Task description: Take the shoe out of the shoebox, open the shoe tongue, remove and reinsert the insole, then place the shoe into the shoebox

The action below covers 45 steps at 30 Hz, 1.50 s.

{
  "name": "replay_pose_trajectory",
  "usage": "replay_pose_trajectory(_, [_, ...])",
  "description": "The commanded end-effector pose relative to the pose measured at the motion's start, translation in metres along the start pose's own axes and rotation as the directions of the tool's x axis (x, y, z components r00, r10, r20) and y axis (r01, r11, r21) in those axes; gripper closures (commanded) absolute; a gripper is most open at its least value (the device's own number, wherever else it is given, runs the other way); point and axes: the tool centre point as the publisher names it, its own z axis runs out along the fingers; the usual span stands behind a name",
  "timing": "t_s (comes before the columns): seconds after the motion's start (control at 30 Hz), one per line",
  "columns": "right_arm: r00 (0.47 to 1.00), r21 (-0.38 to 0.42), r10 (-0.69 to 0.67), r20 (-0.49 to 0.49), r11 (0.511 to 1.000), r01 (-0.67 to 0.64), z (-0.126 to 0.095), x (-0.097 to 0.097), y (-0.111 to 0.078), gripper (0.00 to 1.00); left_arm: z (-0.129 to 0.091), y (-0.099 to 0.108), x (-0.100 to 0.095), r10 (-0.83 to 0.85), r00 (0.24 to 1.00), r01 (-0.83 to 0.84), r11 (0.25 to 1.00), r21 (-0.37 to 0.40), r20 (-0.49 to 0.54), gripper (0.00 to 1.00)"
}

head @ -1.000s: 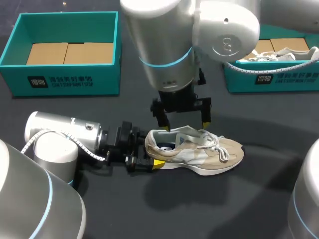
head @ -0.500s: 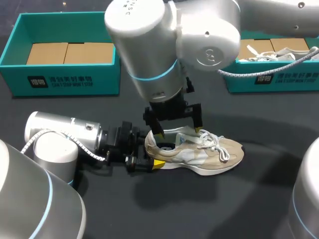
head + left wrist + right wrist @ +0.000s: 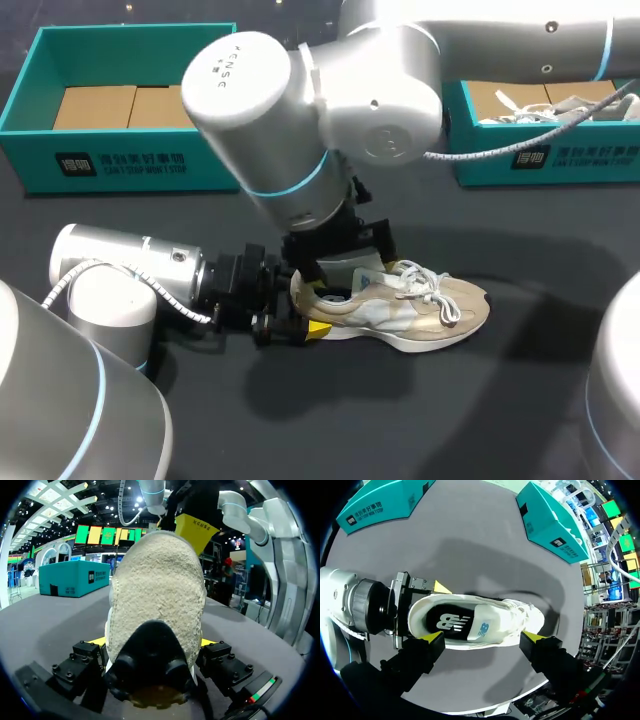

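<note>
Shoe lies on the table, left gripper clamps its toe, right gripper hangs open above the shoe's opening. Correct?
Not quite: the left gripper clamps the shoe by its heel, not its toe, as the head view shows. The rest holds: the shoe lies on the table, and the right gripper hangs open above its opening.

The shoe (image 3: 400, 305) lies on its sole near the middle of the table (image 3: 480, 420), toe toward the right, with the left gripper (image 3: 297, 305) at its heel end, one finger on either side of the heel (both touching it). The right gripper (image 3: 345, 255) hangs just above the shoe's opening, fingers spread apart. Well behind, the left shoebox (image 3: 130, 150) stands at the far left and the right shoebox (image 3: 545, 155) at the far right, a second shoe (image 3: 560, 105) inside it.
</note>
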Motion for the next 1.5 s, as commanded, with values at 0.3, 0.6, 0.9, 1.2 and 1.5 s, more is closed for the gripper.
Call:
replay_pose_trajectory(0.3, [0.762, -0.103, 0.619, 0.189, 0.784, -0.612, 0.016, -0.004, 0.000, 0.00, 0.000, 0.003, 0.003, 0.000, 1.000, 0.000, 1.000, 0.000, 0.002, 1.00])
replay_pose_trajectory(0.6, [0.749, -0.093, 0.641, 0.167, 0.767, -0.635, 0.038, -0.009, 0.001, 0.00, 0.000, 0.003, 0.003, 0.000, 1.000, 0.000, 1.000, 0.000, 0.002, 1.00])
replay_pose_trajectory(0.9, [0.730, -0.085, 0.666, 0.154, 0.745, -0.662, 0.046, -0.022, -0.005, 0.00, 0.000, 0.003, 0.003, 0.000, 1.000, 0.000, 1.000, 0.000, 0.002, 1.00])
replay_pose_trajectory(1.2, [0.720, -0.083, 0.680, 0.142, 0.733, -0.675, 0.042, -0.044, -0.005, 0.00, 0.000, 0.003, 0.003, 0.000, 1.000, 0.000, 1.000, 0.000, 0.002, 1.00])
replay_pose_trajectory(1.5, [0.737, -0.026, 0.657, 0.159, 0.749, -0.663, 0.033, -0.064, 0.003, 0.14, 0.000, 0.003, 0.003, 0.000, 1.000, 0.000, 1.000, 0.000, 0.002, 1.00])
